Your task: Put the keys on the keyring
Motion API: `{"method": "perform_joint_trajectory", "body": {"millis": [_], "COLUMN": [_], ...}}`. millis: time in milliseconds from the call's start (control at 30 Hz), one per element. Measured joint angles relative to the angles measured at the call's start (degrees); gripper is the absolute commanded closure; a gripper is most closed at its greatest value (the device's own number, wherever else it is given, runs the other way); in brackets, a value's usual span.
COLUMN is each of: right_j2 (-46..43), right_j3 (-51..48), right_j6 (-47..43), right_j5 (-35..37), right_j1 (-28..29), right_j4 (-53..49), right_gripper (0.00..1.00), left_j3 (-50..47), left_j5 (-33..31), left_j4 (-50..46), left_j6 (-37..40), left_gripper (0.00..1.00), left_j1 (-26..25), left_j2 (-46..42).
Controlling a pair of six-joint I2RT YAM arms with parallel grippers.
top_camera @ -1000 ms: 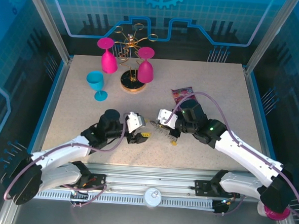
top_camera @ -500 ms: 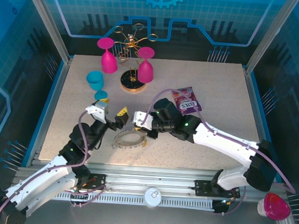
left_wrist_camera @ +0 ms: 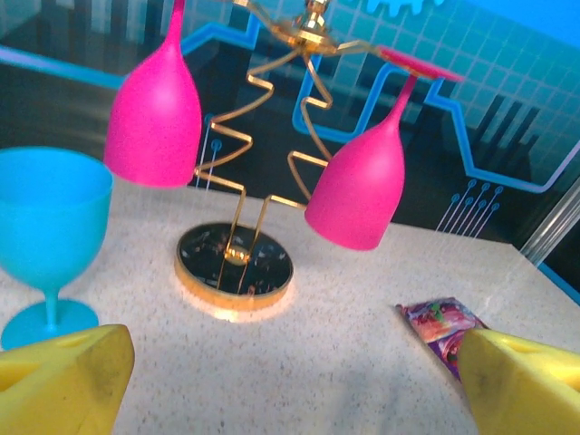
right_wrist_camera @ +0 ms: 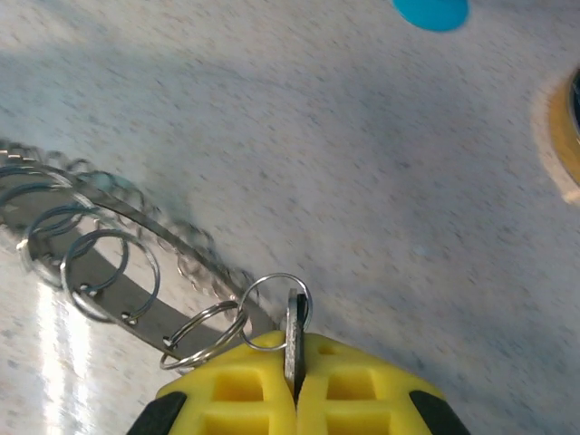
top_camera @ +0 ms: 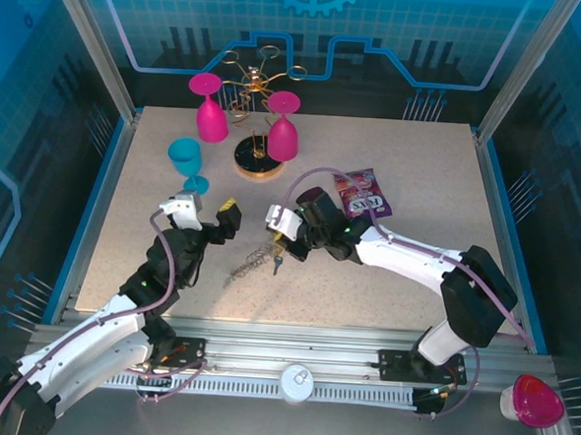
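Note:
The keyring point(top_camera: 251, 261), a grey metal band edged with wire loops, hangs tilted off the table from my right gripper point(top_camera: 281, 245). In the right wrist view the yellow fingers point(right_wrist_camera: 362, 381) are shut on a thin flat metal key point(right_wrist_camera: 294, 328) with a black piece beside it. A small wire loop passes through the key's top and links to the keyring point(right_wrist_camera: 104, 272). A small dark piece dangles below the grip point(top_camera: 276, 268). My left gripper point(top_camera: 207, 215) stands open to the left of the ring and apart from it. Nothing lies between its yellow fingertips point(left_wrist_camera: 63, 376).
A gold wire rack point(top_camera: 255, 158) with two pink goblets point(top_camera: 210, 114) hung upside down on it stands at the back left, and also shows as the rack point(left_wrist_camera: 236, 263) ahead of the left gripper. A blue goblet point(top_camera: 186, 162) stands just beyond that gripper. A purple candy packet point(top_camera: 363, 192) lies behind the right arm.
The keyring was held more level half a second ago and is now tipped up in the right gripper. The left gripper has opened wide and drawn back to the left.

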Motion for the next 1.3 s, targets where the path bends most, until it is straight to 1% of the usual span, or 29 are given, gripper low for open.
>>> {"method": "perform_joint_trajectory", "body": {"millis": [100, 233, 333, 467, 633, 700, 733, 800, 900, 967, 1033, 1100, 1133, 1200, 1233, 1300], "right_j2": [-1.73, -4.50, -5.90, -5.66, -3.08, -2.19, -2.01, -1.99, -2.19, -2.97, -4.94, -7.82, -8.85, -10.03, -9.84, -7.41], "right_j3": [-1.55, -4.55, -7.13, -9.33, -11.47, -12.04, -12.07, -11.87, -10.67, -8.96, -7.13, -5.81, -5.51, -5.40, -5.40, -4.76], "right_j6": [-4.07, -9.97, -13.77, -17.18, -19.98, -20.92, -21.24, -21.75, -21.51, -20.37, -18.10, -13.53, -11.52, -4.59, -0.68, 9.81], "right_j5": [1.55, 3.91, 7.34, 13.03, 19.78, 21.94, 22.80, 24.02, 24.35, 23.02, 19.85, 15.39, 13.53, 11.15, 11.15, 11.39], "right_j1": [-1.14, -0.96, -0.90, -0.87, -0.48, -0.42, -0.46, -0.59, -1.18, -1.90, -2.82, -3.98, -4.48, -5.38, -5.51, -5.73], "right_j4": [-2.93, -7.58, -10.86, -15.17, -19.41, -21.51, -22.60, -24.90, -28.59, -30.05, -29.75, -27.02, -25.07, -19.06, -16.13, -10.51], "right_gripper": [1.00, 1.00, 1.00, 1.00, 0.77, 0.65, 0.61, 0.56, 0.55, 0.55, 0.55, 0.56, 0.58, 0.70, 0.73, 0.73], "left_j3": [0.00, 0.00, 0.00, 0.00, 0.00, 0.00, 0.00, 0.00, 0.22, 0.68, 1.07, 1.20, 1.25, 1.64, 2.10, 3.82], "left_j5": [0.02, 0.07, 0.31, 0.79, 1.57, 1.66, 1.79, 2.03, 2.67, 3.08, 3.41, 3.98, 4.17, 4.61, 4.76, 5.46], "left_j4": [-0.76, -1.40, -1.38, -1.31, -1.33, -1.33, -1.33, -1.46, -2.47, -3.67, -4.59, -5.29, -5.57, -6.73, -7.65, -10.21], "left_j6": [-1.92, -3.80, -4.72, -5.66, -5.90, -6.08, -6.10, -6.14, -6.56, -6.95, -7.48, -8.85, -9.75, -11.91, -13.14, -15.28], "left_gripper": [0.08, 0.08, 0.08, 0.08, 0.08, 0.08, 0.08, 0.08, 0.08, 0.08, 0.08, 0.08, 0.06, 0.04, 0.04, 0.02], "left_j1": [0.04, 0.26, 0.48, 0.66, 0.79, 0.90, 1.05, 1.38, 1.70, 1.86, 1.92, 2.10, 2.34, 2.97, 3.30, 4.13], "left_j2": [1.66, 3.69, 5.20, 6.95, 8.28, 8.31, 8.31, 8.31, 8.63, 9.40, 10.16, 10.80, 11.02, 11.63, 12.17, 13.92]}}
